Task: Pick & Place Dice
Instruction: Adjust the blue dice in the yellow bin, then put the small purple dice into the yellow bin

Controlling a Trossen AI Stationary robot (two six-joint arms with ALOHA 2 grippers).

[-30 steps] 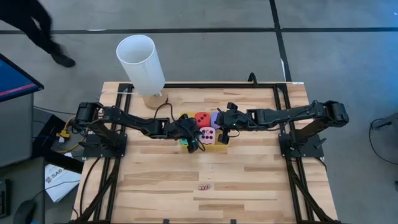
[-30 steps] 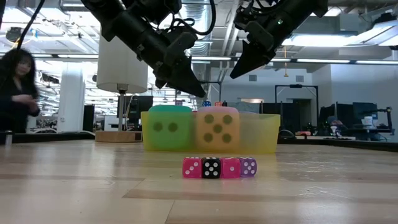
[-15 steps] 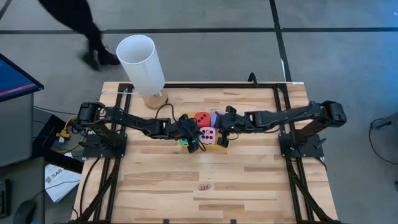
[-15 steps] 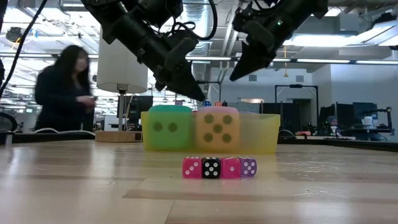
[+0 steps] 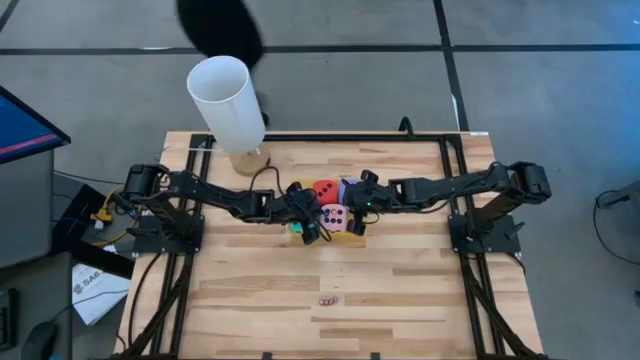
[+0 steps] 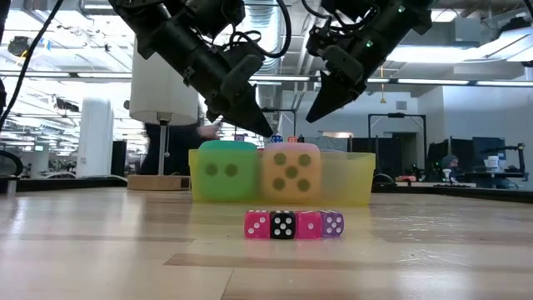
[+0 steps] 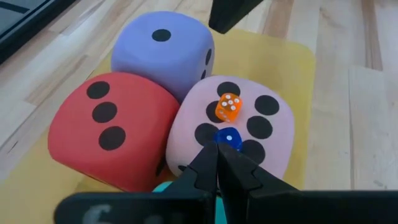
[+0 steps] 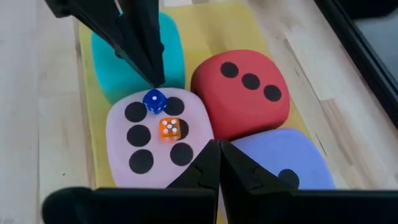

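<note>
Four soft dice sit packed together in a yellow tray (image 7: 292,74): purple (image 7: 161,53), red (image 7: 106,124), pink (image 7: 264,127) and cyan (image 8: 102,68). On the pink die's top lie a tiny orange die (image 7: 227,107) and a tiny blue die (image 7: 229,138). My left gripper (image 7: 217,152) is shut, slanting down from the table's left, with its tip right beside the blue die. My right gripper (image 8: 219,146) is shut and hangs above the tray (image 6: 312,117), slanting down from the right, over where the pink, red and purple dice meet. My left gripper has its shut fingertips (image 8: 155,79) right at the tiny blue die (image 8: 154,99) on the pink die's top, slanting down from the table's left. Whether they touch the blue die or the pink die, I cannot tell.
A row of tiny dice (image 6: 293,224) lies on the wood nearer the front edge. A tall white tube (image 5: 228,100) on a wooden base stands at the far left of the table. A person passes behind the far edge (image 5: 220,25).
My right gripper has sunk a little toward the dice, staying shut. My left gripper has kept still. A person has walked along behind the table's far edge.
</note>
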